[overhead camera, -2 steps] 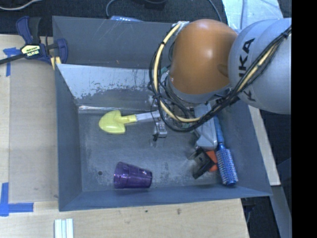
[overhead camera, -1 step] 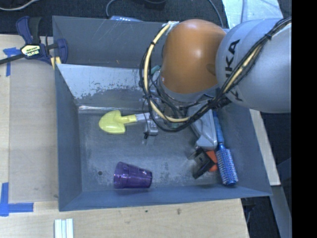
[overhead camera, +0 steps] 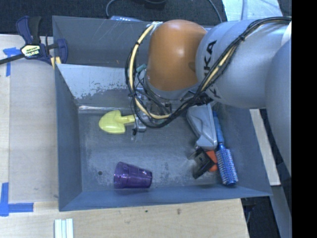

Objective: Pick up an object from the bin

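Grasping step, I judge: the claw sits at the yellow toy shovel, far left; clenched or released, cannot tell; next, confirm grip, then lift

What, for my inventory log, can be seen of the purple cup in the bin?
The purple cup looks like translucent plastic with faintly ribbed sides. It lies tipped on its side on the floor of the bin, near the front wall and left of centre, its wider end towards the view's left. It seems whole, and nothing but the floor touches it.
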Robot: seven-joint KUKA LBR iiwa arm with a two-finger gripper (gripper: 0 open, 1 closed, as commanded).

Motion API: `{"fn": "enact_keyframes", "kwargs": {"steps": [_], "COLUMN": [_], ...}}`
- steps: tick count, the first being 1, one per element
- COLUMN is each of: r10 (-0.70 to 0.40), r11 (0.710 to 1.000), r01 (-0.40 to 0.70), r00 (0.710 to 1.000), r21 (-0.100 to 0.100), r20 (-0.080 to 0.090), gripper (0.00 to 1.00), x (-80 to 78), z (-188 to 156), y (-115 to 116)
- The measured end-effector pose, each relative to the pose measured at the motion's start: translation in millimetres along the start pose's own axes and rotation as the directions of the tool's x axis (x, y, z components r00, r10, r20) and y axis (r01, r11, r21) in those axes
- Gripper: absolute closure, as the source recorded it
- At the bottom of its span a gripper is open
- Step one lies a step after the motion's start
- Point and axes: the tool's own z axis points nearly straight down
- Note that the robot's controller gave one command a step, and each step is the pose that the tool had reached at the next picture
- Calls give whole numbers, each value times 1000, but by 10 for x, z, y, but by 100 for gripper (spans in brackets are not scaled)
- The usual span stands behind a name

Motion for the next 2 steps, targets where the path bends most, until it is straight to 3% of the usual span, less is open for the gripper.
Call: {"fn": "enact_keyframes", "kwargs": {"steps": [1, 2], "r10": [-260, -277], "r11": [965, 961], "r01": [260, 277], "r00": [965, 961], "r21": [1, 0], "r20": [-3, 0], "gripper": [0, 0], "x": [-56, -94], "z": [229, 321], "y": [117, 140]}}
